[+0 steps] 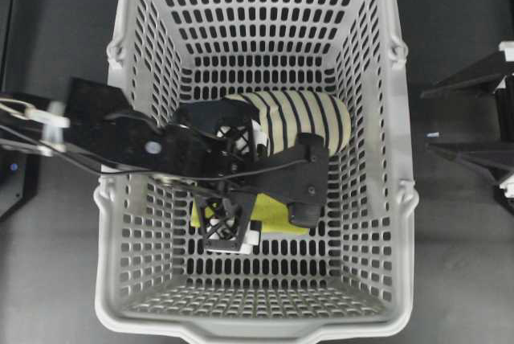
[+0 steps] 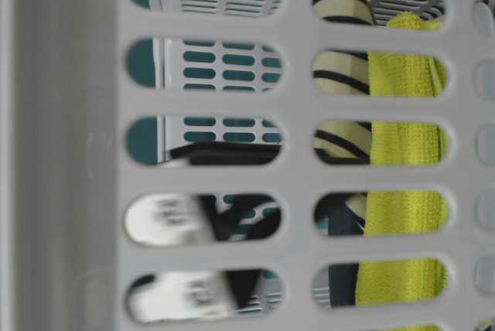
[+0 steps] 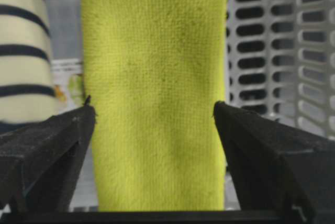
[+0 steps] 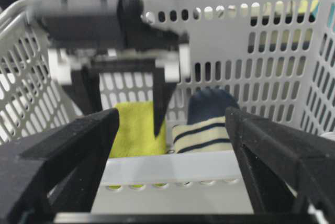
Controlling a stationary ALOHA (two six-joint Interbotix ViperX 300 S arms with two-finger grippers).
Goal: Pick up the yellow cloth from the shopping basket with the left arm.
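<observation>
My left jaws [image 3: 154, 130] stand wide, straddling the yellow cloth [image 3: 154, 88] flat on the shopping basket [image 1: 385, 199] floor, its long axis running straight ahead between my fingers, beside the striped slipper [image 1: 309, 119]; the right arm is well apart.

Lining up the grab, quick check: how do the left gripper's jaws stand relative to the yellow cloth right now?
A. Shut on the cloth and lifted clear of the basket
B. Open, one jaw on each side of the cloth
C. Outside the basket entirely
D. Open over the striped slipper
B: in the left wrist view the left gripper stands open, its jaws flanking the yellow cloth, which lies flat in the shopping basket.
</observation>
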